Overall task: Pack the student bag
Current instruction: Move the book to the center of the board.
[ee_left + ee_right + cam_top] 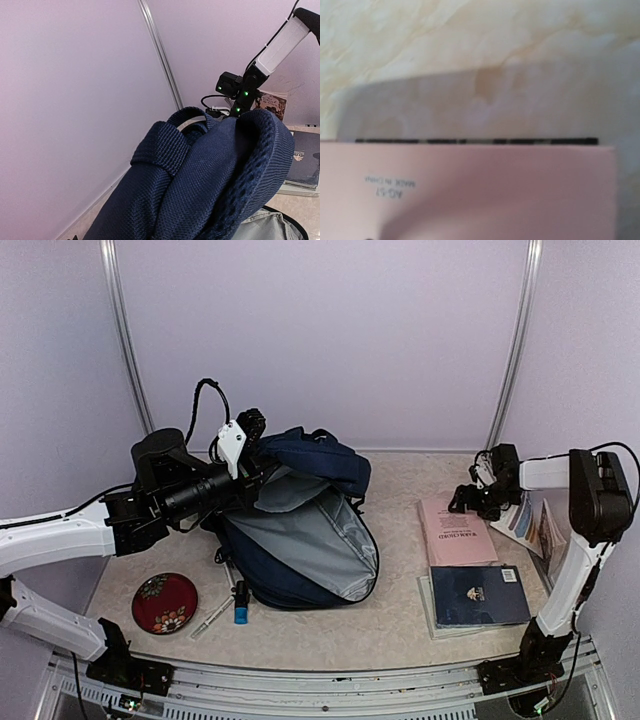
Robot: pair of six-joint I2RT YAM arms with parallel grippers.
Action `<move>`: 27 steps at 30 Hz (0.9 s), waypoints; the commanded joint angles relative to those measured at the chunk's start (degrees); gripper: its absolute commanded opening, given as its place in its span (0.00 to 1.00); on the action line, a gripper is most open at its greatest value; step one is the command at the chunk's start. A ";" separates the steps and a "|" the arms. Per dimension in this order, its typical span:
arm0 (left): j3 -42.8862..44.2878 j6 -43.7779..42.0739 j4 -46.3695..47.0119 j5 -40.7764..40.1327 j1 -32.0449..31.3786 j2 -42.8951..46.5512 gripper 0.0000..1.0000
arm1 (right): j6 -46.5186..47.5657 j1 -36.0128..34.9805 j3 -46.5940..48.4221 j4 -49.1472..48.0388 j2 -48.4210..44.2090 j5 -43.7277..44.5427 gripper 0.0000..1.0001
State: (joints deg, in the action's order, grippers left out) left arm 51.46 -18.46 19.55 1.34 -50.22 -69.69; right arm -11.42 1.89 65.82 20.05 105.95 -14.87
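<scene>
student bag is soft, floppy — left gripper pinches its padded top edge, a sound hold, i judge; right gripper — cannot tell.

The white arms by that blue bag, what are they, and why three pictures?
They are two robot arms, each ending in a two-finger gripper. The wide picture comes from a camera overhead; the other two from cameras on the wrists. The left gripper pinches the top of the bag, so its camera sees blue fabric up close. The right gripper is over the far end of a pink book, which fills the lower part of its view. Also on the table: a dark book, a red dish and a pen.
</scene>
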 commanded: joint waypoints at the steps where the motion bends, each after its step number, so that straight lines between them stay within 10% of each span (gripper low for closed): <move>1: 1.40 -0.40 3.48 -0.26 0.17 2.55 0.00 | -0.65 -2.61 -3.24 8.89 0.50 -2.75 0.88; 11: 1.27 -0.16 3.53 -0.03 0.30 1.79 0.00 | -2.64 -17.56 6.70 9.44 -0.55 -9.39 0.87; 19: 1.73 -0.46 2.42 -0.39 0.38 0.64 0.00 | -3.30 -17.80 3.99 17.74 -7.07 1.66 0.87; 27: 2.06 0.14 2.18 0.48 0.38 0.24 0.00 | -4.27 -18.73 -7.80 9.67 -7.79 -17.96 0.78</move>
State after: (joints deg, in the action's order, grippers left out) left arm 51.46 -18.52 18.76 1.72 -50.17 -69.76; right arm -14.76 -16.05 61.08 32.91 96.07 -22.44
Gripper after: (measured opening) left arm 0.076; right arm 0.803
